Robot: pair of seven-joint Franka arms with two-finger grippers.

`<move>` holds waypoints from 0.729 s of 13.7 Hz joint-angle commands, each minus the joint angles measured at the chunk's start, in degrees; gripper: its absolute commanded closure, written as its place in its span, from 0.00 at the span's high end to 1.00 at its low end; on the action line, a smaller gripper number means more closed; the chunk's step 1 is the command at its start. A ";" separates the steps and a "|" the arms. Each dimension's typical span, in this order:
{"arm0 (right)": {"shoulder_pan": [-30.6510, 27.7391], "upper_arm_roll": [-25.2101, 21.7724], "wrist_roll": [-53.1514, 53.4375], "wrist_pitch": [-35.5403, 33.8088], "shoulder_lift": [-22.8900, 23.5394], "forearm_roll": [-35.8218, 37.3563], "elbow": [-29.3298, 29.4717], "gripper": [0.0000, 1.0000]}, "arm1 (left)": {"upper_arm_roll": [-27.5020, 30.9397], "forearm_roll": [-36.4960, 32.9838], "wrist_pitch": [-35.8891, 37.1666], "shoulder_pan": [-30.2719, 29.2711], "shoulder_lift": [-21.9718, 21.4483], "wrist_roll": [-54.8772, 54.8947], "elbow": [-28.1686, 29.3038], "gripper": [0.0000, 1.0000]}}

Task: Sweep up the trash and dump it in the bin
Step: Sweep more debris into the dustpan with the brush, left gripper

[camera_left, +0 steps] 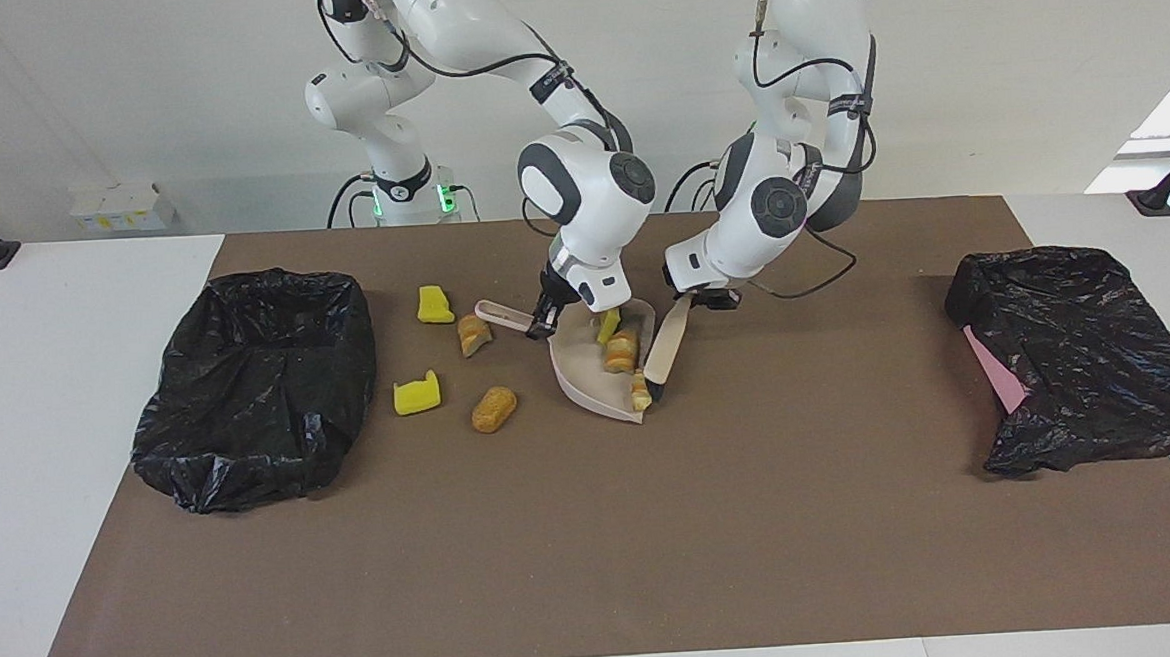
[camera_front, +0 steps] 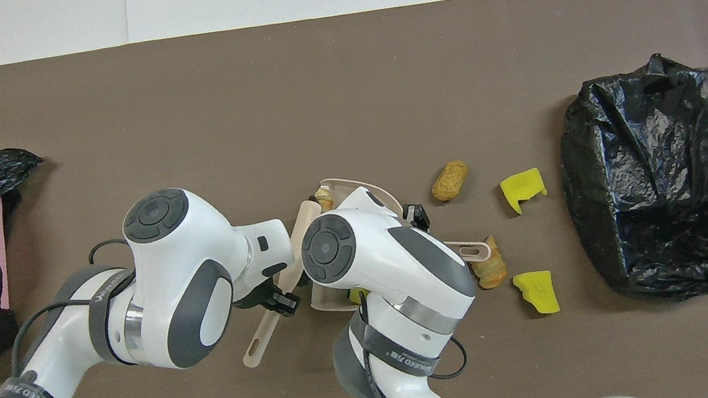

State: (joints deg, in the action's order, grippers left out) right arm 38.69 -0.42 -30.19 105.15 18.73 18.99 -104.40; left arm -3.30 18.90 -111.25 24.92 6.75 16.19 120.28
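My right gripper (camera_left: 545, 325) is shut on the handle of the beige dustpan (camera_left: 588, 386), which rests on the mat. In the pan lie a yellow sponge chunk (camera_left: 608, 325) and a pastry lump (camera_left: 622, 350). Another pastry lump (camera_left: 639, 391) sits at its lip. My left gripper (camera_left: 702, 299) is shut on the brush (camera_left: 666, 344), whose bristles press against the pan's open edge. Loose trash lies toward the right arm's end: two yellow sponge chunks (camera_left: 434, 304) (camera_left: 416, 394) and two pastry lumps (camera_left: 473, 334) (camera_left: 494, 409). In the overhead view the right wrist covers most of the dustpan (camera_front: 352, 185).
A black bag-lined bin (camera_left: 258, 386) stands at the right arm's end of the brown mat. A second black bag-lined bin (camera_left: 1077, 353) stands at the left arm's end, with a pink edge showing.
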 commanded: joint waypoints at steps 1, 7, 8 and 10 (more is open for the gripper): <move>-0.11 0.34 1.10 0.05 -1.42 -0.79 -1.15 0.00 | 0.84 1.23 7.16 -4.50 -1.74 4.98 -2.92 0.00; -0.11 0.34 1.19 -0.12 -1.51 -0.79 -1.24 0.00 | 1.10 1.14 3.33 -10.24 -1.48 6.23 -3.56 0.00; -0.19 0.34 1.19 -0.12 -1.51 -0.71 -1.24 0.00 | 1.10 1.14 2.01 -10.15 -0.34 5.79 -3.38 0.00; -0.19 0.34 1.19 -0.12 -1.51 -0.79 -1.24 0.00 | 1.02 1.14 -3.08 -9.28 0.90 4.38 -1.38 0.00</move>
State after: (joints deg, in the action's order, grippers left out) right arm 38.70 -0.40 -30.16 105.16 18.62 18.99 -104.40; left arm -2.28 19.29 -109.77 14.67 6.70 21.65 116.76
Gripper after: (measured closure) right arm 0.670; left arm 0.740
